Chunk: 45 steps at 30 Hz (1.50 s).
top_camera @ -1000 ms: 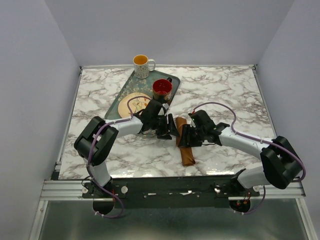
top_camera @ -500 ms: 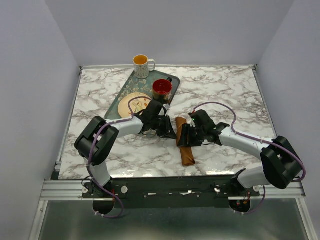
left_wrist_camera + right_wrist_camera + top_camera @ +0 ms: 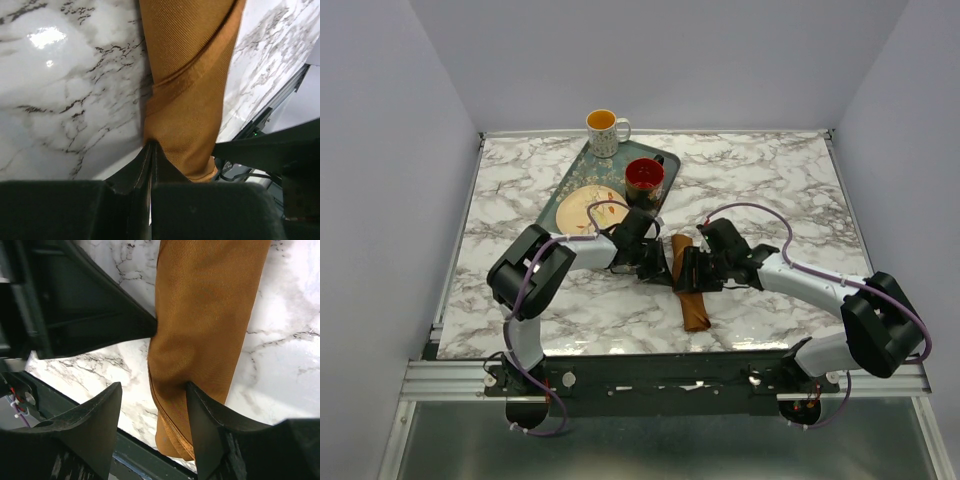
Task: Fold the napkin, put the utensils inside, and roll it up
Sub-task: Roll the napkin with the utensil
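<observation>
The rust-brown napkin [image 3: 691, 292] lies rolled into a long tube on the marble table, between my two grippers. The left gripper [image 3: 664, 267] is at the roll's left side. In the left wrist view its jaws are pressed together [image 3: 151, 144], tips touching the edge of the napkin [image 3: 190, 75]. The right gripper [image 3: 682, 272] is at the roll's middle and stands open [image 3: 154, 387]. One of its fingers [image 3: 200, 405] presses on the napkin [image 3: 210, 315] while the other hangs over bare marble. The utensils are hidden.
A dark green tray [image 3: 560, 195] at the back left holds a plate [image 3: 585, 205] and a red cup [image 3: 644, 178]. A yellow-lined mug [image 3: 604, 130] stands behind it. The table's near edge rail [image 3: 135, 460] runs just below the roll's end.
The left gripper's jaws have closed and it has moved lower at the roll. The right gripper has stayed open at the roll.
</observation>
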Available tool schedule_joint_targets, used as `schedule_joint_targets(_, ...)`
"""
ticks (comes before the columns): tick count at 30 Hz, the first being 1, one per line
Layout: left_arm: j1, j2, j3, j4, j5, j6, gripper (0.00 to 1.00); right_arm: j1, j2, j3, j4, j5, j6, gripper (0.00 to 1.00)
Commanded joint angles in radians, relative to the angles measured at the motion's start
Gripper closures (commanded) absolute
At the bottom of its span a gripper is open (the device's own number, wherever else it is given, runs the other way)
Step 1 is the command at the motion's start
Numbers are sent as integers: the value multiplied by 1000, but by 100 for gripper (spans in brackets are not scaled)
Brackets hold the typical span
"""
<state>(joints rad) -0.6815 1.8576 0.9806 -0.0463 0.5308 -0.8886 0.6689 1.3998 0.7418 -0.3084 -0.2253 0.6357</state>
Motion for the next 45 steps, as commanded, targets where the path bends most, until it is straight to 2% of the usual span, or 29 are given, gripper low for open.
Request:
schedule_joint_targets(1,-24,57,41,20,-20,-21,90,8,19,37,8,-9,4,37)
schedule_joint_targets(7,-39,88,33,37,-25,-49,91,8,19,45,14,-16,10,37)
schedule_joint_targets(13,-41,78,18,26,-45,-39,91,8,-34,50,-70,50,-33,24)
schedule_joint_targets(17,-39,94,15,25,-46,-38,90,8,-100,57,-156,96,-31,22)
schedule_joint_targets(23,-38,88,-2,25,-72,-42,91,9,-133,22,-192,141,2,21)
schedule_joint_targets(27,-38,91,-6,22,-81,-44,91,79,-114,33,-204,219,13,23)
schedule_joint_targets(28,-36,92,-13,25,-81,-46,91,89,-98,39,-210,281,15,26)
schedule_joint_targets(32,-36,94,-14,25,-83,-47,91,147,-21,88,-279,375,41,33)
schedule_joint_targets(36,-36,92,-16,25,-84,-49,91,216,51,134,-317,432,79,33)
schedule_joint_targets(39,-36,92,-16,23,-86,-47,91,259,100,168,-374,503,88,26)
schedule_joint_targets(45,-36,94,-14,25,-87,-50,91,287,174,191,-362,500,110,25)
